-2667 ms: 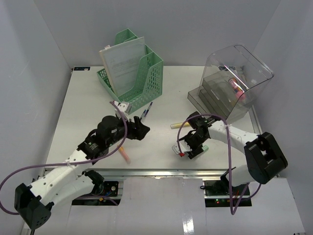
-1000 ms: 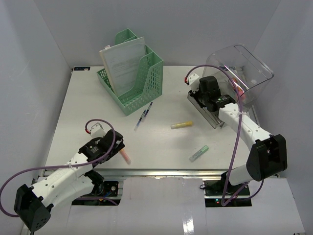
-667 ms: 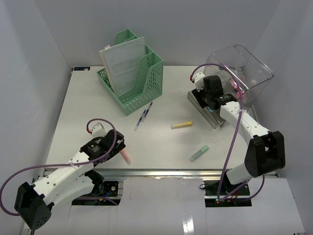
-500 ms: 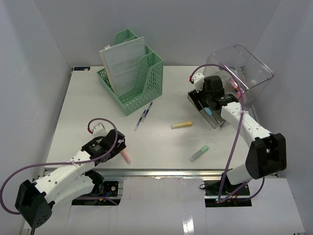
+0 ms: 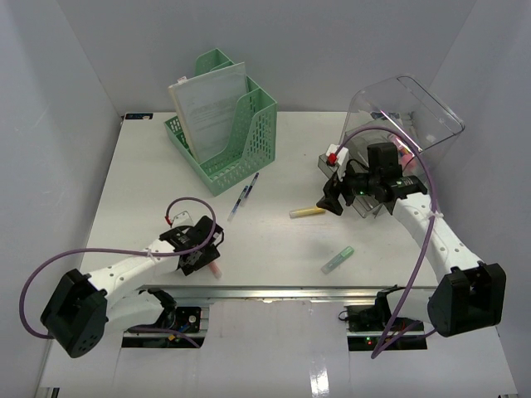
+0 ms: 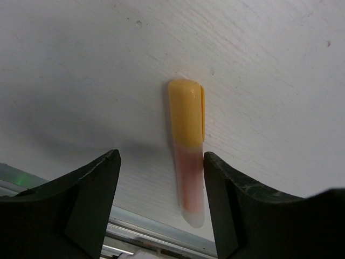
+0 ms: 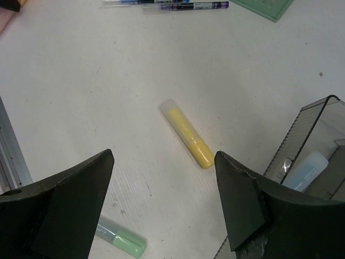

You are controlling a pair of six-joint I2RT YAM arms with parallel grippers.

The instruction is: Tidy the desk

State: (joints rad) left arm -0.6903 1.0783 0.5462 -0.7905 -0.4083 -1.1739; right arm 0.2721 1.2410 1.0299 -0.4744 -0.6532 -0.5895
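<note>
Two entries | left tool [image 6: 160,178], jaws apart, straddles orange-capped pink marker [image 6: 187,140] near counter [image 5: 149,191] front rail | right tool [image 7: 161,162], jaws apart, empty, above yellow highlighter [image 7: 187,134]

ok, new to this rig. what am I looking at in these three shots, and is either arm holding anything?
Two small robot arms are bolted at the near edge of a white desk. The wide picture comes from a fixed camera above and behind them. The other two come from cameras on the wrists, so the dark shapes at their lower edges are each gripper's own fingers. The left gripper is open, low over a pink highlighter with an orange cap near the desk's front edge. The right gripper is open too, looking down at a yellow highlighter and a green highlighter. Also on the desk are pens, a green file holder with papers, and a clear lidded organizer. Nothing is held.
</note>
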